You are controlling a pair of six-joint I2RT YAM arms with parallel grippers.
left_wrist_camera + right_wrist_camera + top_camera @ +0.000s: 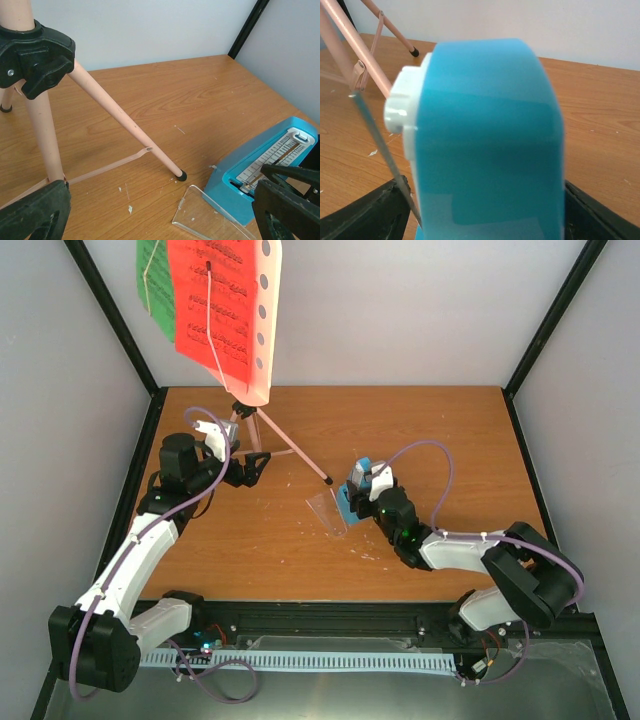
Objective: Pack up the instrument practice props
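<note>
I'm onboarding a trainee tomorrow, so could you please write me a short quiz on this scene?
1. True or false: the clear cover is closed over the metronome.
2. Which arm's fingers flank the metronome? A) left B) right C) neither
3. Which two colours are the pages on the music stand?
Key: 1 false, it lies open on the table; 2 B, the right fingers; 3 the red page and the green page.
</note>
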